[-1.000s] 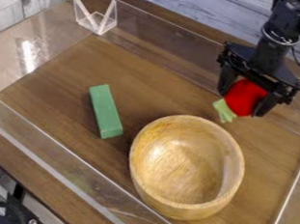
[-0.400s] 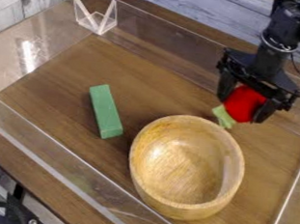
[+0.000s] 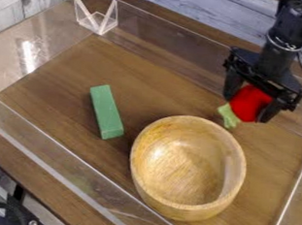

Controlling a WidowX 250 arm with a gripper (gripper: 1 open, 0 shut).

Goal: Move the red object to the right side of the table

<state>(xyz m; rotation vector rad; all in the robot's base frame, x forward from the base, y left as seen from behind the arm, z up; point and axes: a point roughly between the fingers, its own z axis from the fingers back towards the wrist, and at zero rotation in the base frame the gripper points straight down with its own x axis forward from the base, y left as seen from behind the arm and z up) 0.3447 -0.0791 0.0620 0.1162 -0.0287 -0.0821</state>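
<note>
The red object (image 3: 252, 103), a small round bright-red toy with a pale-green stub (image 3: 227, 116) at its lower left, is held in my gripper over the brown wood-grain table (image 3: 169, 82) near the right side. My black gripper (image 3: 261, 86) points down over it with its fingers closed on either side of the toy. The jaws are closed around it and are pressed on it.
A round light wooden bowl (image 3: 188, 165) sits just in front of the toy. A green rectangular block (image 3: 107, 111) lies left of the bowl. Low clear plastic walls (image 3: 59, 166) edge the table, and a clear stand (image 3: 95, 15) is at the back left.
</note>
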